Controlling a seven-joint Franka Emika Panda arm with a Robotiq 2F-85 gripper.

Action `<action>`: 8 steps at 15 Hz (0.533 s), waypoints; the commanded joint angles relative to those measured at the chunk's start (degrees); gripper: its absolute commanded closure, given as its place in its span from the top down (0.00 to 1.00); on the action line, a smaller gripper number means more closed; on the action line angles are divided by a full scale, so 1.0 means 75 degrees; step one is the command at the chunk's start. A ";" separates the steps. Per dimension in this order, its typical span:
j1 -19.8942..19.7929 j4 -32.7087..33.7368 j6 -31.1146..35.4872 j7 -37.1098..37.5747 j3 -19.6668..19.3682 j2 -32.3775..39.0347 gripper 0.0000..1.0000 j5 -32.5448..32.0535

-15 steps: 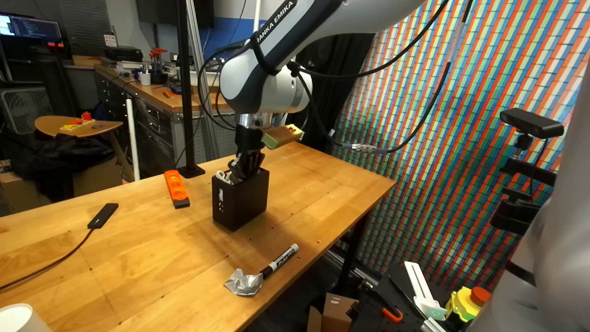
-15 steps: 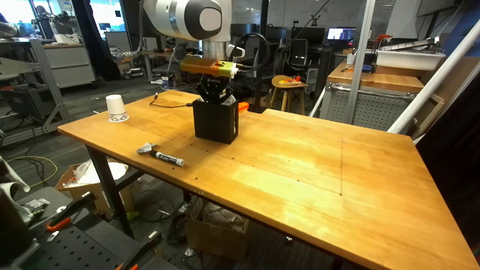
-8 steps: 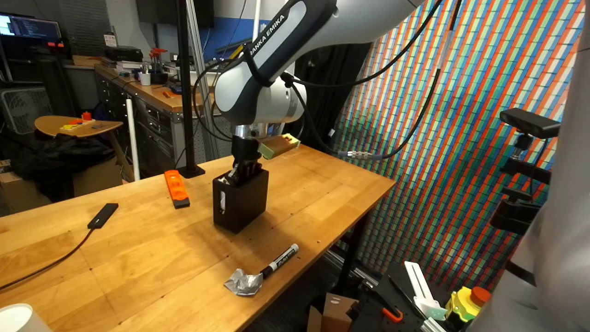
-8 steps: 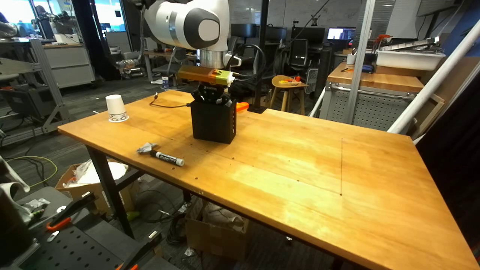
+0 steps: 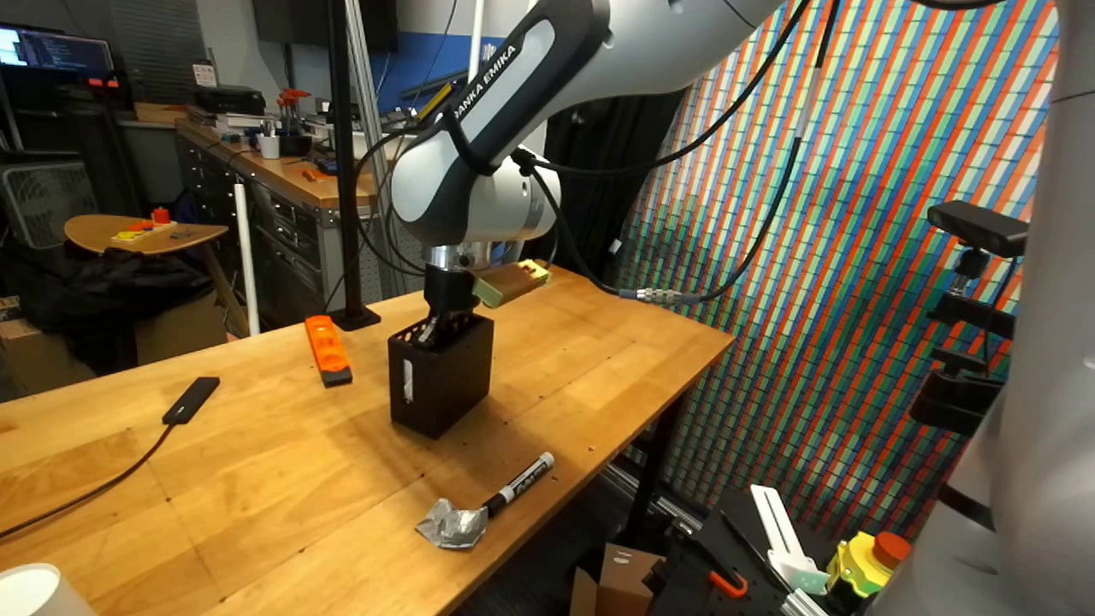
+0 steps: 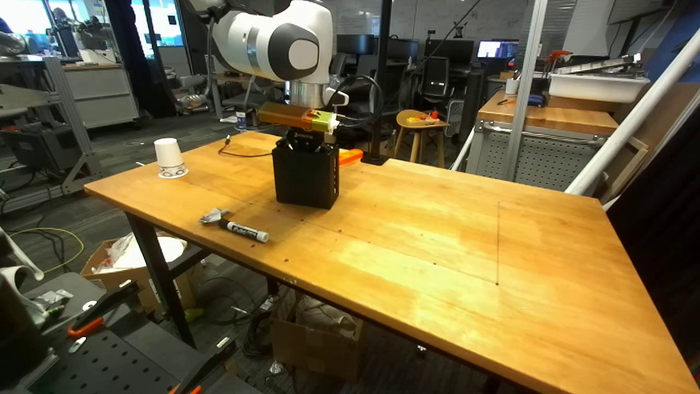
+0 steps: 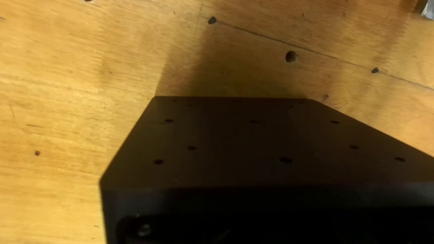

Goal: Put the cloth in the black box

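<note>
The fingers [image 5: 431,328] reach into the black box [image 5: 456,376], tips hidden; they are shut, and whether they hold something thin cannot be told. Left to right: the cloth [image 5: 408,381], inside, shows through the box's side as an upright white strip, full long axis and direction hidden; then a marker [image 5: 520,485].

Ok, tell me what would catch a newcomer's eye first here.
Likely first is the multicoloured patterned backdrop right of the wooden table in an exterior view. Next comes the Franka Emika arm reaching down, its end effector partly hidden inside the black box. The red emergency-stop button stands out at that view's lower right.
</note>
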 commanded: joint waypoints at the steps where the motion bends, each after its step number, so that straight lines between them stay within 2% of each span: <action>1: -0.0009 -0.0033 -0.0103 -0.0005 -0.0043 -0.0316 0.00 -0.0084; 8: -0.0016 -0.0083 -0.0079 0.0108 -0.0300 -0.1158 0.00 -0.0304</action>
